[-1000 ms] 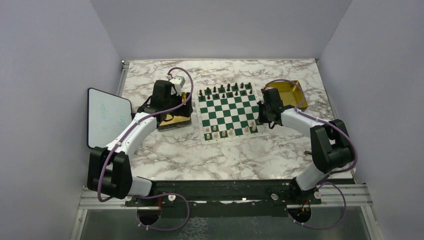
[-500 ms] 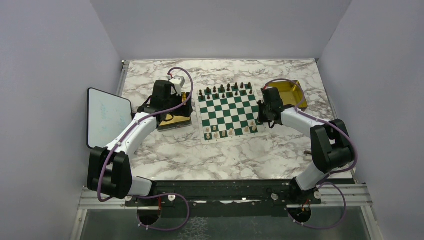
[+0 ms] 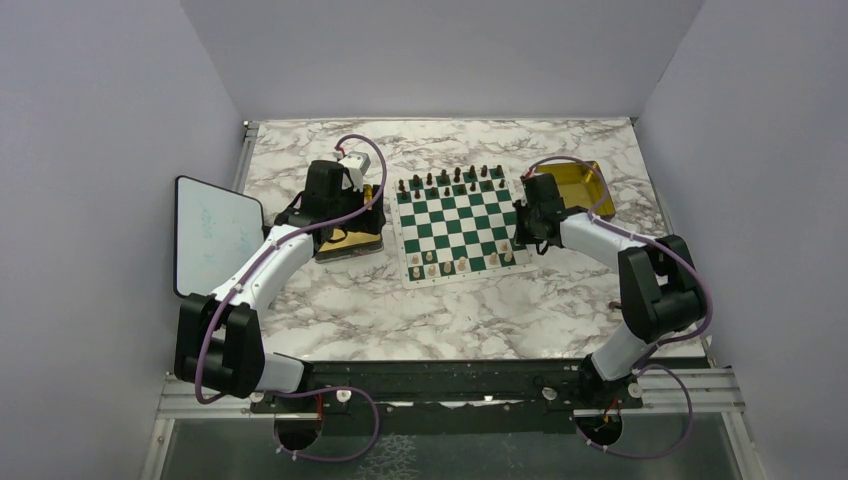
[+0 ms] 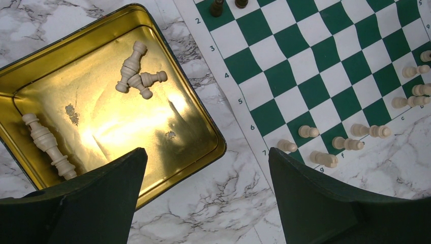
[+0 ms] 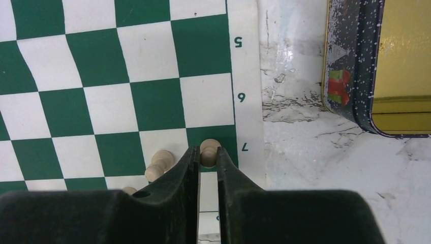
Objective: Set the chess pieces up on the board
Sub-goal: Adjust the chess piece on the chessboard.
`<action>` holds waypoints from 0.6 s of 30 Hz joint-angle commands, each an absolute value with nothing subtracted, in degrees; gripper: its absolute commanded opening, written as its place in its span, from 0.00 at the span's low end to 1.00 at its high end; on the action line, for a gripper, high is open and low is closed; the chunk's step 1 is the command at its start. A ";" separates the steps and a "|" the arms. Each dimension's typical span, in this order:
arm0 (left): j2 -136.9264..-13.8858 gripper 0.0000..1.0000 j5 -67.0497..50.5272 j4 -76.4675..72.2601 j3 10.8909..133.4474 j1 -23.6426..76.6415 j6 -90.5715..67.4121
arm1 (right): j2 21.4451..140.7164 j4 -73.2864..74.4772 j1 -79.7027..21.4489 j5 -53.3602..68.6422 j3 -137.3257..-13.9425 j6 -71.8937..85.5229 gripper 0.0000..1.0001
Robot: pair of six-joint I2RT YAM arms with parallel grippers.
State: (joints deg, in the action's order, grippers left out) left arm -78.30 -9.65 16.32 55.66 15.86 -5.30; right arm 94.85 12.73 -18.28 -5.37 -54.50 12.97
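Right gripper [image 3: 522, 238], seen from above, sits at the right edge of the board [image 3: 450, 215], by the cream pieces [image 3: 460, 264] on its near rows. The left gripper [image 3: 338, 215] hangs over a gold tray [image 3: 352, 244].

Left wrist view: fingers spread wide above the tray, which holds loose cream pieces.

Right wrist view: fingers clamp a cream pawn [image 5: 210, 148] on the green square beside 7.

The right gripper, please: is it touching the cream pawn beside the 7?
Touching. In the right wrist view the right gripper pinches the cream pawn with no gap on either side.
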 commanded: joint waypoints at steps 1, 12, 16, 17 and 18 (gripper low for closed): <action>-77.31 0.90 -10.93 14.94 55.54 15.89 -4.72 | 95.89 14.24 -18.08 -4.83 -56.43 12.72 0.19; -77.11 0.90 -10.67 14.93 55.37 15.83 -4.57 | 95.32 14.67 -18.11 -4.66 -57.24 13.01 0.33; -76.99 0.90 -10.45 14.94 55.37 15.82 -4.49 | 94.65 14.90 -18.11 -4.79 -57.35 13.05 0.32; -76.94 0.90 -10.45 14.94 55.37 15.85 -4.48 | 94.50 14.61 -18.04 -4.90 -57.16 13.01 0.31; -76.89 0.90 -10.38 14.94 55.29 15.82 -4.48 | 94.65 14.54 -18.09 -4.98 -57.12 13.09 0.30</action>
